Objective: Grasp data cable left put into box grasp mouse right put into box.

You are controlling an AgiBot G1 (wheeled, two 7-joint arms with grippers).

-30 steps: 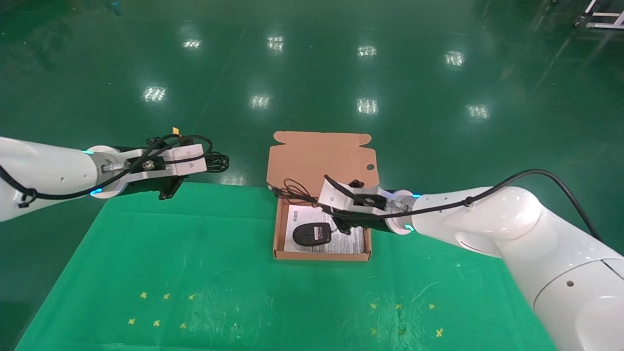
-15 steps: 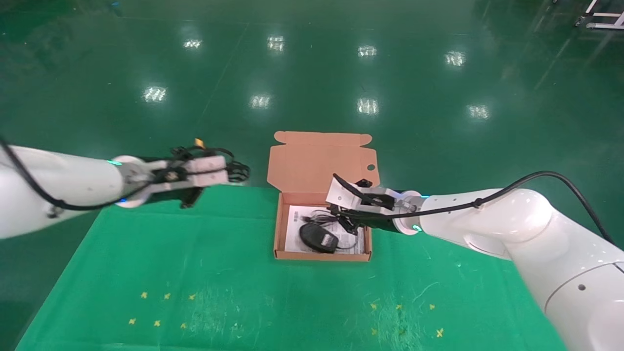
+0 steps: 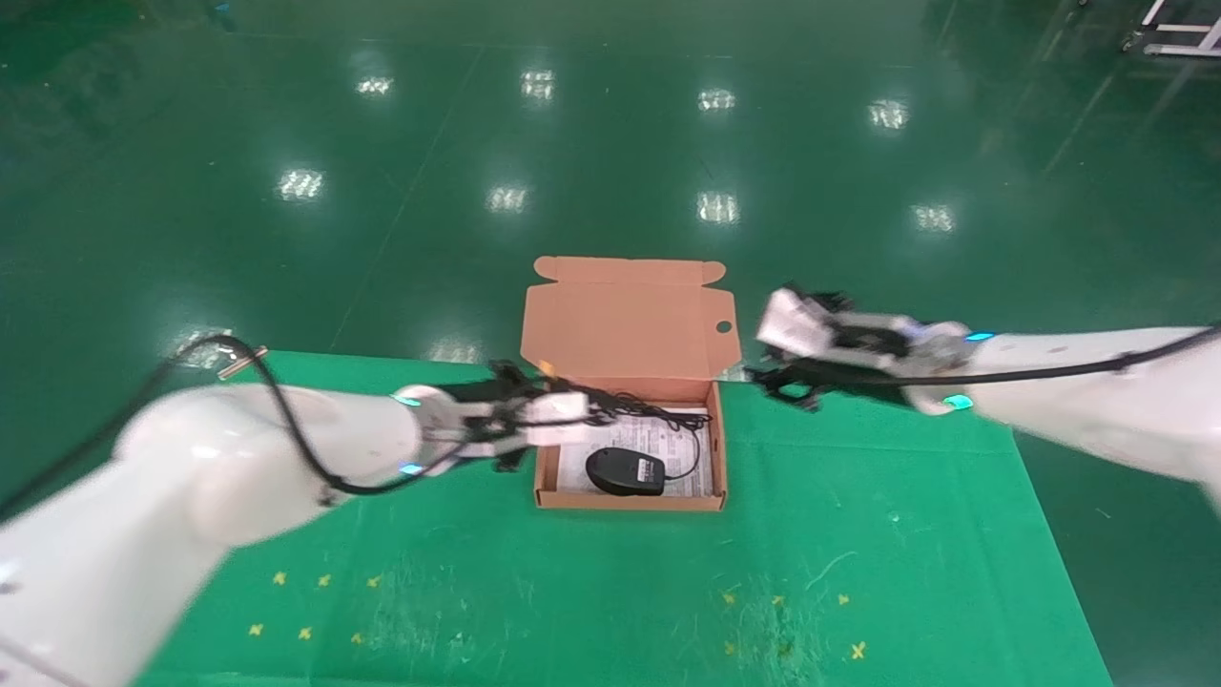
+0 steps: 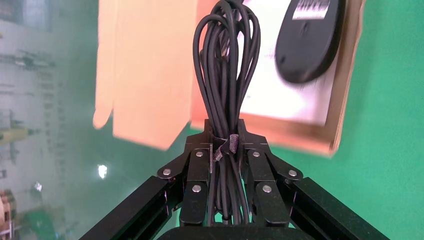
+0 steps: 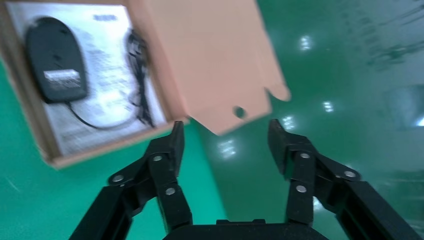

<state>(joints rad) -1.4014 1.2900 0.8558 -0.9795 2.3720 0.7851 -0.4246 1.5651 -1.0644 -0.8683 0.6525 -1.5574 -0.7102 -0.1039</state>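
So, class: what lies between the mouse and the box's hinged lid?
In the head view, the mouse and the lid are separated by white printed paper and the mouse's thin black cord.

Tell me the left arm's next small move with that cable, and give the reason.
Probably carry it a bit farther over the box and then open. The left hand is clamped on the coiled data cable, whose loops reach just past the box's near wall. The mouse already lies inside on the paper sheet, and the right hand is open, off to the box's right.

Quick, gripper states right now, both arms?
Left gripper: shut on the data cable, at the box.
Right gripper: open, empty, beside the lid.
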